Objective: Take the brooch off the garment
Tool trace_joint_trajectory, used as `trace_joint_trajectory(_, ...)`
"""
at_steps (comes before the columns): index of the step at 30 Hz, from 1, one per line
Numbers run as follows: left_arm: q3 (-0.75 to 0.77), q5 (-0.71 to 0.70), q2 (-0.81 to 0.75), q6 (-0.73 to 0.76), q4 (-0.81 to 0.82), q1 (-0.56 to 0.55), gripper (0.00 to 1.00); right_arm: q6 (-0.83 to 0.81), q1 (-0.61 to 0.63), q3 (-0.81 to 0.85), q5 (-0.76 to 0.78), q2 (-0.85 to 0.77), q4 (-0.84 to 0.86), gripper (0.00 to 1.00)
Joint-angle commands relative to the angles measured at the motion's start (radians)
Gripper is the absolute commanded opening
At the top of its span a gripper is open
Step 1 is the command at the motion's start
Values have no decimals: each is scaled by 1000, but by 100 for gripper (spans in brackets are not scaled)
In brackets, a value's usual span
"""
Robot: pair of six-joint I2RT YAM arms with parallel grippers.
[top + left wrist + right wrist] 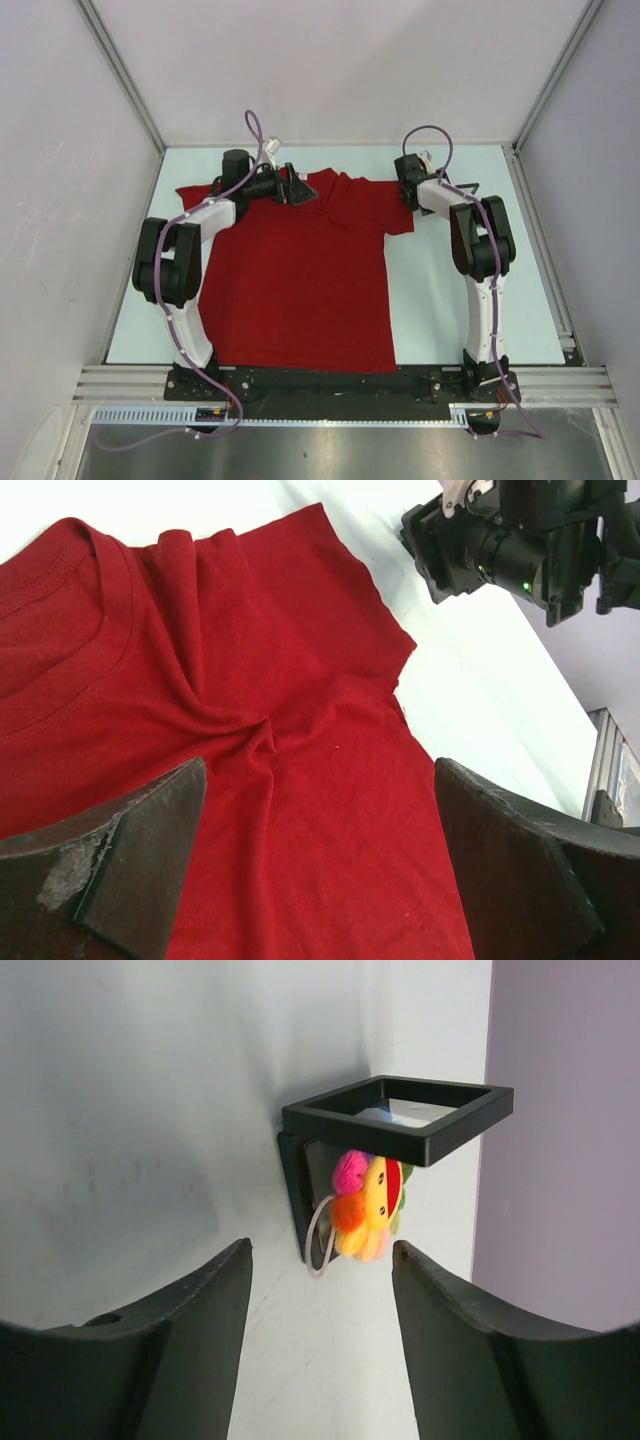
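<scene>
The brooch (368, 1205), a flower-like cluster of yellow, orange, pink, red and green beads with a thin ring (320, 1235), lies off the garment against a small black square frame (400, 1115) on the white table. My right gripper (320, 1250) is open and empty, a short way in front of the brooch, jaws apart on either side of it. The dark-red T-shirt (300, 270) lies flat on the table. My left gripper (320, 770) is open and empty, hovering over the shirt's chest near the collar (110, 630); it also shows in the top view (298, 187).
The right arm's wrist (500, 550) shows beyond the shirt's right sleeve (340, 590). The black frame stands at the far right of the table (472, 187), close to the purple side wall (560, 1160). Enclosure walls surround the table on three sides.
</scene>
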Motion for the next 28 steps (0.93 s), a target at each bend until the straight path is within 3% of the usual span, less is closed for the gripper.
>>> trace_joint_trajectory(1, 31, 13, -36, 23, 13, 6, 100, 48, 73, 81, 37, -120, -86, 63)
trace_joint_trajectory(5, -25, 5, -102, -20, 49, 3, 100, 219, 194, 87, -38, -261, -179, 63)
trace_joint_trajectory(9, -111, 15, -201, -66, 103, -3, 100, 376, 334, -51, -222, -435, -180, 64)
trace_joint_trajectory(12, -221, -166, -351, -106, 77, -32, 100, 448, 450, -154, -242, -565, -144, 64)
trace_joint_trajectory(16, -453, -183, -579, -371, 286, -92, 100, 533, 536, -342, -254, -746, -120, 64)
trace_joint_trajectory(19, -428, -305, -769, -271, 69, -153, 100, 559, 584, -443, -267, -899, -109, 66)
trace_joint_trajectory(20, -415, -344, -821, -237, -88, -172, 100, 561, 616, -464, -254, -941, -112, 66)
trace_joint_trajectory(23, -395, -415, -987, -207, -283, -193, 100, 633, 656, -528, -251, -1088, -129, 74)
trace_joint_trajectory(28, -366, -505, -1225, -235, -407, -193, 100, 660, 693, -631, -415, -1364, -49, 77)
